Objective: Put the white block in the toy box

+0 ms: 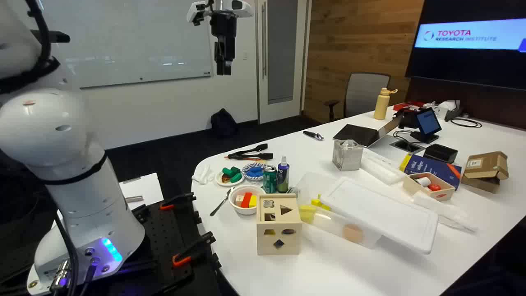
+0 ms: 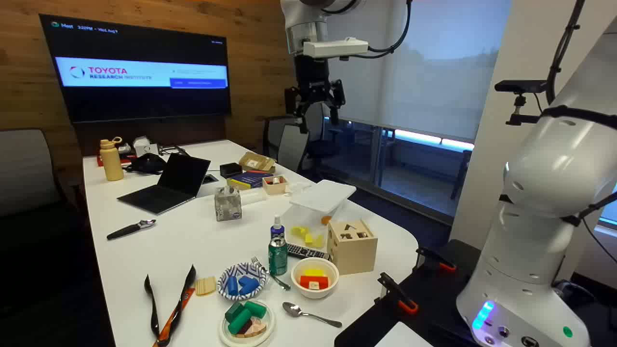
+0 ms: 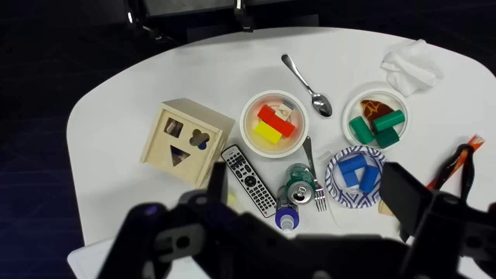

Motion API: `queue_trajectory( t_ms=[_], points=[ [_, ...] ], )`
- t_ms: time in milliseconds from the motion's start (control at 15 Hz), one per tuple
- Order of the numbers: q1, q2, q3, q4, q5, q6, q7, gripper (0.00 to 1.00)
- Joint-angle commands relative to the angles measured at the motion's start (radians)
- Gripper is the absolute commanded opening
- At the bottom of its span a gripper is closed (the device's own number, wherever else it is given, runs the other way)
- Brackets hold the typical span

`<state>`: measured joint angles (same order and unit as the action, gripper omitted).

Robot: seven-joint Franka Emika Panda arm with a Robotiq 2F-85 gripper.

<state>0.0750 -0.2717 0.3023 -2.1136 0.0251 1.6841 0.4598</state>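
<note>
Claw (image 2: 318, 120) hangs spread; little shows inside the toy box (image 1: 279, 225).

Bright tabletop (image 3: 217, 73), soft shadows, dim floor (image 3: 35, 135), wrist-view jaws out of focus.

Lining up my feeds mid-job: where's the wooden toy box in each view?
In an exterior view: toy box in the lower half, just right of centre; green can just above it.
In an exterior view: toy box in the lower half, right of centre; green can to its left.
In the wrist view: toy box left of centre, about mid-height; green can to its lower right.
Shared landmark: the green can.
</note>
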Motion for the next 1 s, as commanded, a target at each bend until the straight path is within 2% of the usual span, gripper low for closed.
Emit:
queue_trajectory(
  t_ms=[0,533,800,933],
  points=[
    [0.024,0.003,-0.021,0.002,-0.006,-0.002,0.005,1.00],
    [0.009,0.009,-0.060,-0.290,0.010,0.394,0.058,1.00],
    [0.007,0.053,-0.067,-0.472,0.025,0.636,0.160,1.00],
    [0.005,0.074,-0.060,-0.559,0.006,0.771,0.251,1.00]
  ],
)
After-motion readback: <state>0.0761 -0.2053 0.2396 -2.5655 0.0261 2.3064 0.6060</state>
